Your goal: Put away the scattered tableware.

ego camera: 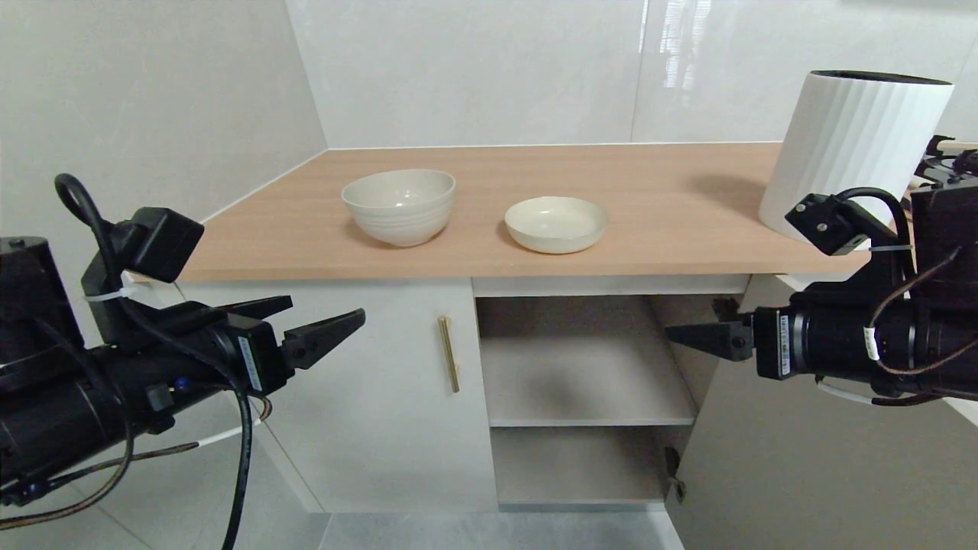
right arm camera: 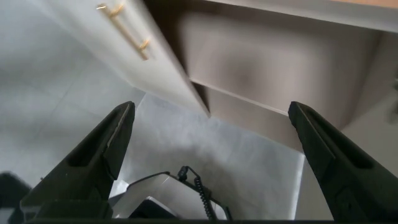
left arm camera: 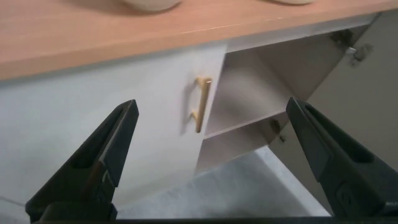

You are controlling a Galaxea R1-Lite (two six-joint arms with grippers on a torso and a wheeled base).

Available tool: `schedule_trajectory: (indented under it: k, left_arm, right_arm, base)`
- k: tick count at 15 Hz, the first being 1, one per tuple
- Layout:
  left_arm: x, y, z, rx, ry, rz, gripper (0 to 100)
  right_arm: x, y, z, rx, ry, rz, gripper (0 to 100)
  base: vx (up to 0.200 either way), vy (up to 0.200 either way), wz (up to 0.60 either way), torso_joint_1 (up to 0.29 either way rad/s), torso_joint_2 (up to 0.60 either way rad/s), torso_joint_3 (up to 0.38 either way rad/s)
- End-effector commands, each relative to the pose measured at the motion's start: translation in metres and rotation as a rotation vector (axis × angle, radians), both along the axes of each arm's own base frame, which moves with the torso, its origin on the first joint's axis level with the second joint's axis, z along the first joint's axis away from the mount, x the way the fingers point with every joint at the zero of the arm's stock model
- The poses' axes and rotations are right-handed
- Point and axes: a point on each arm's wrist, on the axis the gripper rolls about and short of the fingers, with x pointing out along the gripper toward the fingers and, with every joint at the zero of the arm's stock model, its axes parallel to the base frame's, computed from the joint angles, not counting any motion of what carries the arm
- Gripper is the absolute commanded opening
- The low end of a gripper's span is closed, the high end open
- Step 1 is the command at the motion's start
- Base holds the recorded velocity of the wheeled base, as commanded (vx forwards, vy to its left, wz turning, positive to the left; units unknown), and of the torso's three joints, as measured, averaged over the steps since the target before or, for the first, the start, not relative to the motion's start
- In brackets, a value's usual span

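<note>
Two cream bowls stand on the wooden counter (ego camera: 672,206): a deep ribbed bowl (ego camera: 399,205) on the left and a shallow bowl (ego camera: 555,222) to its right. Below the counter the cabinet's right half stands open, showing a bare shelf (ego camera: 581,382). My left gripper (ego camera: 327,309) hangs open in front of the closed left door, below counter height. My right gripper (ego camera: 691,328) is held open at the open compartment's right side, level with the upper shelf space. Both hold nothing. In the left wrist view the left gripper (left arm camera: 211,104) frames the gold door handle (left arm camera: 200,104).
A tall white ribbed container (ego camera: 856,149) stands at the counter's right end. The closed left door carries a gold handle (ego camera: 448,354). The opened right door (ego camera: 772,466) swings out below my right arm. Walls close the counter at the back and left.
</note>
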Motion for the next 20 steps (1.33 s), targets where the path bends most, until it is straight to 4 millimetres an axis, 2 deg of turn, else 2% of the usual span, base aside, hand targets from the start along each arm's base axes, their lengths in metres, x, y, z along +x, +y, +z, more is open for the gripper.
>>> schedule_trajectory:
  k: [1,6,17,20]
  left_arm:
    - [0.0016,0.0025,0.0001,-0.001,0.0,0.012,100]
    - [0.0003,0.0045,0.001,0.001,-0.008,0.019,100]
    - [-0.0009,0.0053,-0.0009,0.03,-0.011,0.02,100]
    - [-0.0044,0.0064,-0.0006,0.029,-0.015,0.022,100]
  right_arm:
    - [0.0004,-0.0002,-0.0005,-0.001,0.002,-0.002,100]
    - [0.0001,-0.0003,-0.0018,-0.003,0.006,-0.002,100]
    - [-0.0012,-0.0009,-0.0022,-0.002,0.006,0.002,100]
    - [-0.0038,-0.0017,-0.0062,-0.006,0.014,0.011,100]
  base:
    - [0.0,0.2,0.0,-0.002,0.0,-0.002]
    - [0.0,0.2,0.0,0.001,0.0,0.003]
    - [0.0,0.0,0.0,0.0,0.0,0.0]
    - [0.2,0.0,0.0,-0.002,0.0,0.002]
